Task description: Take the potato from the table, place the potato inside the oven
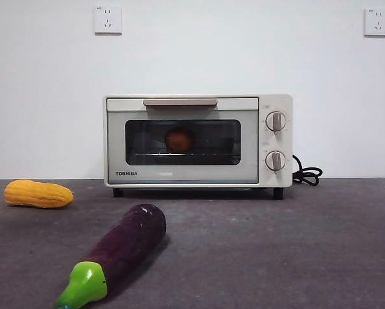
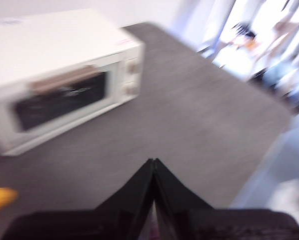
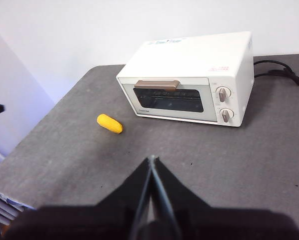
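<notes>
Grey tabletop (image 1: 295,244) carries the oven (image 1: 197,141), door closed, potato (image 1: 179,140) inside; both grippers' jaws are together, left (image 2: 153,161) and right (image 3: 152,158).

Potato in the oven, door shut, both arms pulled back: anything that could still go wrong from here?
Little, judging by these frames. The potato sits on the wire rack behind the closed glass door of the oven; being roundish, it might roll if the oven is bumped. The eggplant lies on the table in front of the oven, so an arm returning low could knock it. The left gripper and right gripper are both shut and empty.
</notes>
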`<act>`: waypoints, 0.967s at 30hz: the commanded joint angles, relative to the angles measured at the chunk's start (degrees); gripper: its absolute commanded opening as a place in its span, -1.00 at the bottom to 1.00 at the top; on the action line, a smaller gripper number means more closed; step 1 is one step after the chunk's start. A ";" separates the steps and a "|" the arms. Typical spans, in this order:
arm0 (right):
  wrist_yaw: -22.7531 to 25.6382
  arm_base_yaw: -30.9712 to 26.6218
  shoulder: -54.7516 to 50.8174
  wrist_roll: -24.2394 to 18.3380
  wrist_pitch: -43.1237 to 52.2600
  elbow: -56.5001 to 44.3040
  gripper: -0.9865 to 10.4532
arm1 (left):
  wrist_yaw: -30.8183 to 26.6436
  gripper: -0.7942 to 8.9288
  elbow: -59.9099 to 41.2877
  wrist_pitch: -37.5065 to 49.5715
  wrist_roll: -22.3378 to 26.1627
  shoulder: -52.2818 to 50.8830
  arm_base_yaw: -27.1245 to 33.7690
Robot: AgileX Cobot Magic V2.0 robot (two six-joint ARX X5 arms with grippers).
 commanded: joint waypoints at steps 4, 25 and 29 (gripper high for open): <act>0.28 0.04 -0.11 0.17 -1.18 -0.35 -0.82 | -4.81 -0.85 -17.27 13.68 18.36 -6.95 3.41; 2.27 0.04 -0.09 0.17 -1.18 -0.35 -0.83 | -22.95 -0.85 -71.93 50.93 1.31 -41.64 15.21; 2.84 0.04 -0.09 0.17 -1.18 -0.35 -0.83 | -23.15 -0.85 -74.79 50.77 -0.70 -43.67 16.66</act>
